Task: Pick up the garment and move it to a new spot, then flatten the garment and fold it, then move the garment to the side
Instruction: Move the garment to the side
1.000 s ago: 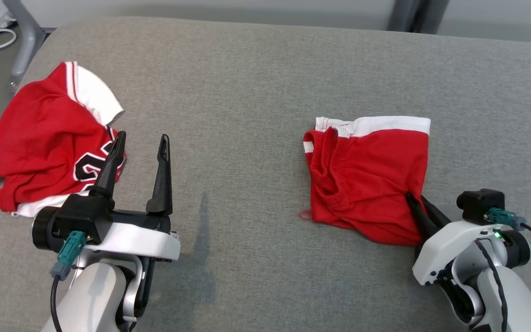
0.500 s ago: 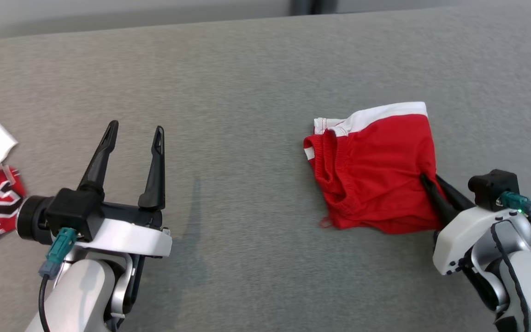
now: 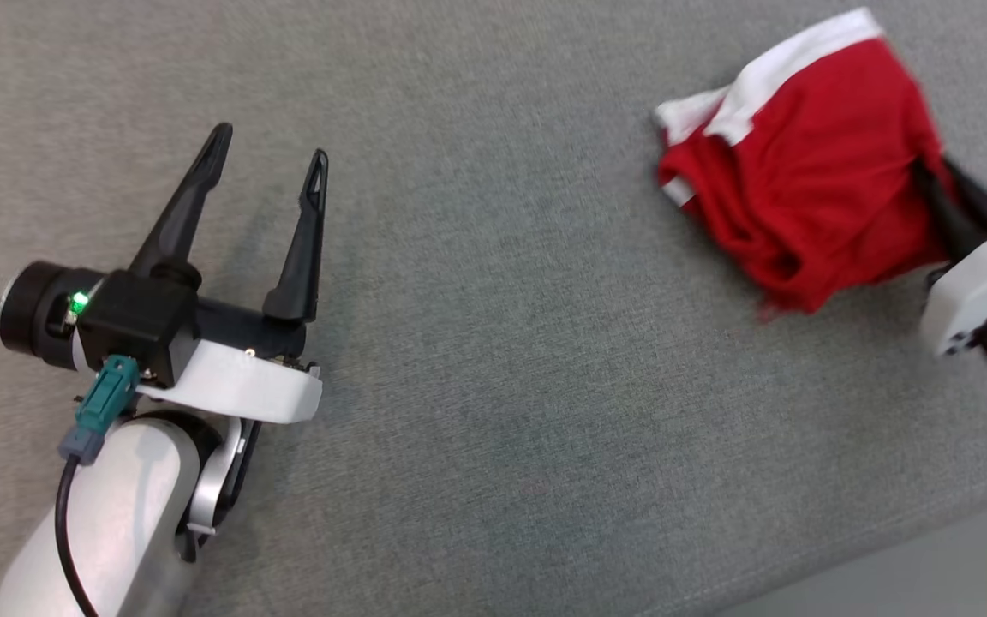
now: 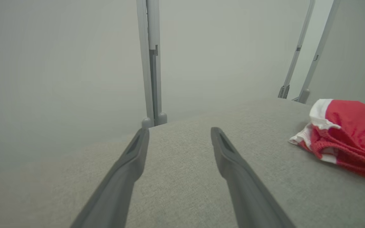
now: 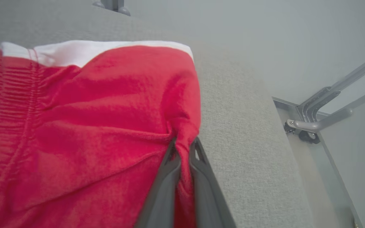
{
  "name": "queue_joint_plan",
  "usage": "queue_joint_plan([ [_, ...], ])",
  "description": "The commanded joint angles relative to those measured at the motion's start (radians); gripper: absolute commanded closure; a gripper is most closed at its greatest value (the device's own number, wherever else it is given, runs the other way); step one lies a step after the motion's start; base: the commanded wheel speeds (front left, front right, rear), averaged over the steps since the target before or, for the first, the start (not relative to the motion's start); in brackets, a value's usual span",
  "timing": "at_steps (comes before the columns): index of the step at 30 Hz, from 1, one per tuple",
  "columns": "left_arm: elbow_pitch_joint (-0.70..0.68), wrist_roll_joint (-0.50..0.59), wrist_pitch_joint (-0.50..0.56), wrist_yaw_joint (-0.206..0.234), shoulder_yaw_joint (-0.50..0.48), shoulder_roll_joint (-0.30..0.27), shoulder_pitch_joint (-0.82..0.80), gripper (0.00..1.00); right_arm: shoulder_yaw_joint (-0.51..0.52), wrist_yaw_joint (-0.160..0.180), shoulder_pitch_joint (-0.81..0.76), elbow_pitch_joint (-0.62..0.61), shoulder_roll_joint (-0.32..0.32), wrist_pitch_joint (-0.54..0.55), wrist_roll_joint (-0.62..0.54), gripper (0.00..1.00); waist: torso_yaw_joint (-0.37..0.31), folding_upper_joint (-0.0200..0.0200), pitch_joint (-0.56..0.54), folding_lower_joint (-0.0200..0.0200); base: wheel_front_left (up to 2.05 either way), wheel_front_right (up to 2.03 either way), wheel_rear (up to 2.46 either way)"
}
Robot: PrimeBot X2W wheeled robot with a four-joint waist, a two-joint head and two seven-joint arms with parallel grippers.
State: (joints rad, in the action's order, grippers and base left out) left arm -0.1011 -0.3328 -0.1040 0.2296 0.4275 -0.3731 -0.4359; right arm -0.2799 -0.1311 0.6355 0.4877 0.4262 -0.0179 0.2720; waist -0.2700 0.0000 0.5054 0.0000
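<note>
The garment (image 3: pixel 810 171) is a folded red pair of shorts with white trim, lying on the grey padded table (image 3: pixel 502 386) at the upper right of the head view. My right gripper (image 3: pixel 926 171) is shut on its right edge. In the right wrist view, red cloth of the garment (image 5: pixel 90 120) is bunched between the closed fingers of the right gripper (image 5: pixel 184 142). My left gripper (image 3: pixel 271 144) stands open over bare table at the left, holding nothing. The left wrist view shows the left gripper (image 4: pixel 179 131) with spread fingers and the garment (image 4: pixel 350 133) at the far right.
The table's near edge (image 3: pixel 888 557) runs across the lower right of the head view. Grey metal posts (image 4: pixel 152 63) rise behind the table. A metal frame (image 5: pixel 322 117) stands just past the table's right side.
The whole head picture has shifted, so the camera has moved, and the numbered red jersey at the left has left the picture. The right gripper stays shut on the garment, now farther from the left gripper.
</note>
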Motion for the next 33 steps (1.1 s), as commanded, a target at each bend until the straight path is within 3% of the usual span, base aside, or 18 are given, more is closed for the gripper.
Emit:
queue_joint_plan([
  [1, -0.005, 0.009, 0.001, -0.004, -0.002, -0.01, -0.019, 0.0, 0.001, 0.001, 0.023, 0.013, 0.015, -0.015, -0.001, 1.0, -0.045, 0.0, 0.066, 0.0, 0.0, 0.0, 0.0],
  [7, -0.046, 0.036, 0.031, -0.009, 0.012, -0.026, -0.065, 0.0, 0.038, 0.001, 0.153, 0.185, 0.093, -0.079, 0.019, 1.0, -0.051, 0.0, 0.133, 0.0, 0.0, 0.0, 0.0],
  [13, -0.072, 0.047, 0.044, -0.008, 0.018, -0.037, -0.084, 0.0, 0.082, 0.001, 0.239, 0.343, 0.106, -0.148, 0.018, 1.0, -0.044, 0.0, 0.165, 0.0, 0.0, 0.0, 0.0],
  [15, -0.075, 0.05, 0.046, -0.004, 0.019, -0.038, -0.088, 0.0, 0.086, 0.001, 0.265, 0.384, 0.095, -0.169, 0.01, 0.51, -0.042, 0.0, 0.169, 0.0, 0.0, 0.0, 0.0],
  [16, -0.075, 0.05, 0.046, -0.003, 0.019, -0.039, -0.088, 0.0, 0.094, 0.001, 0.276, 0.41, 0.092, -0.173, 0.007, 0.0, -0.042, 0.0, 0.17, 0.0, 0.0, 0.0, 0.0],
  [23, -0.069, 0.042, 0.04, 0.003, 0.021, -0.035, -0.079, 0.0, 0.152, 0.001, 0.309, 0.529, 0.068, -0.23, -0.008, 0.0, -0.034, 0.0, 0.148, 0.0, 0.0, 0.0, 0.0],
  [26, -0.057, 0.033, 0.03, 0.009, 0.018, -0.031, -0.062, 0.0, 0.195, 0.001, 0.3, 0.526, 0.047, -0.245, 0.004, 0.0, -0.031, 0.0, 0.121, 0.0, 0.0, 0.0, 0.0],
  [33, -0.024, 0.0, -0.015, 0.032, -0.003, -0.015, -0.005, 0.0, 0.337, 0.001, 0.173, 0.297, -0.048, -0.248, -0.007, 0.0, -0.011, 0.0, 0.021, 0.0, 0.0, 0.0, 0.0],
])
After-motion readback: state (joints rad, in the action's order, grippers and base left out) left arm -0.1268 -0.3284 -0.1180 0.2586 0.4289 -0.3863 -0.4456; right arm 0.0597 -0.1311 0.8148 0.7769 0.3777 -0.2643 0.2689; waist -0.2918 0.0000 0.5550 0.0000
